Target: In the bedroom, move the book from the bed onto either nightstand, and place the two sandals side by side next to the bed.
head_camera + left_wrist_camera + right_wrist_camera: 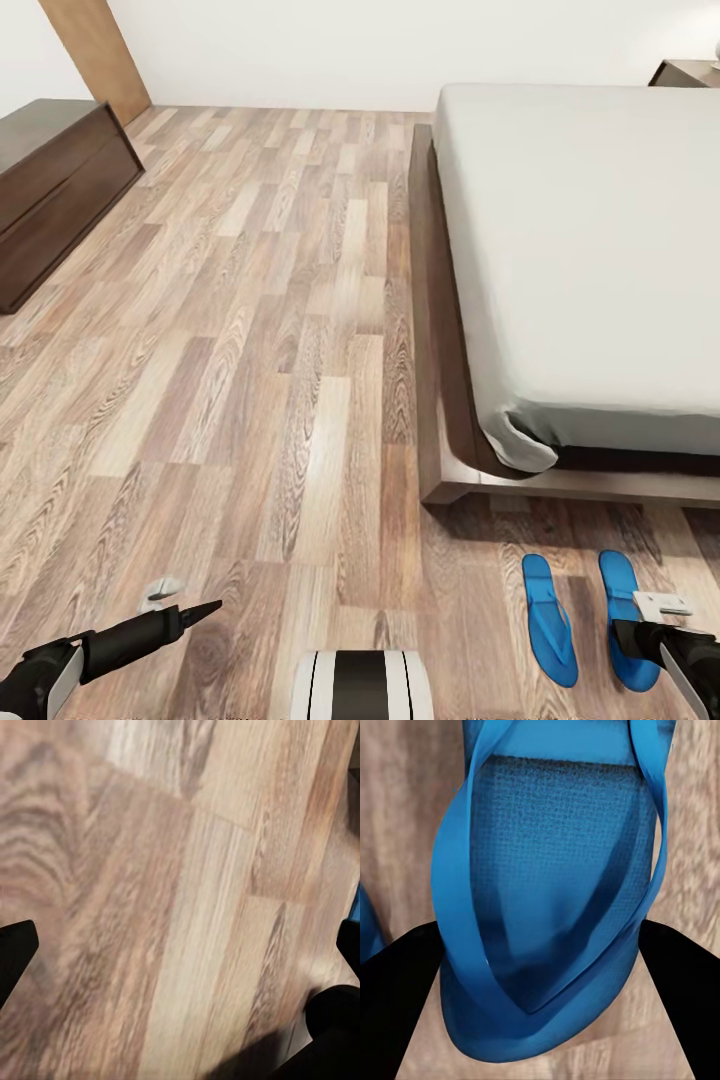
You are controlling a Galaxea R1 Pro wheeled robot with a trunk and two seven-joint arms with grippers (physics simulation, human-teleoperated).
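At the foot of the bed (580, 250), head view: two blue sandals lay side by side on the plank floor (250, 330), just off the bed's dark frame, toes toward the robot. Left sandal (549, 617) lay clear; right sandal (622, 620) was partly covered by the right gripper (655, 640), which sat over its near end. Off-white mattress was bare; no book visible on the part seen. Long dark bench (55, 190) stood by the far-left wall, tan panel (95, 50) behind it. A nightstand corner (690, 72) showed beyond the bed's far end. Left gripper (195, 612) hung low over bare floor, well apart from the sandals; finger state couldn't be judged here.

Left wrist view: floor planks, a sliver of blue sandal and of the bed's dark frame at the right edge, w/ dark fingertips (15, 949) at opposite edges of frame, spread wide, nothing between them.

Right wrist view: right sandal (562, 870) close up, straps and textured sole clear. Dark fingers (397, 997) stood either side of its rounded end, spread, flanking it. Whether they touched it: can't tell. A sliver of the other sandal (367, 922) showed beside it.
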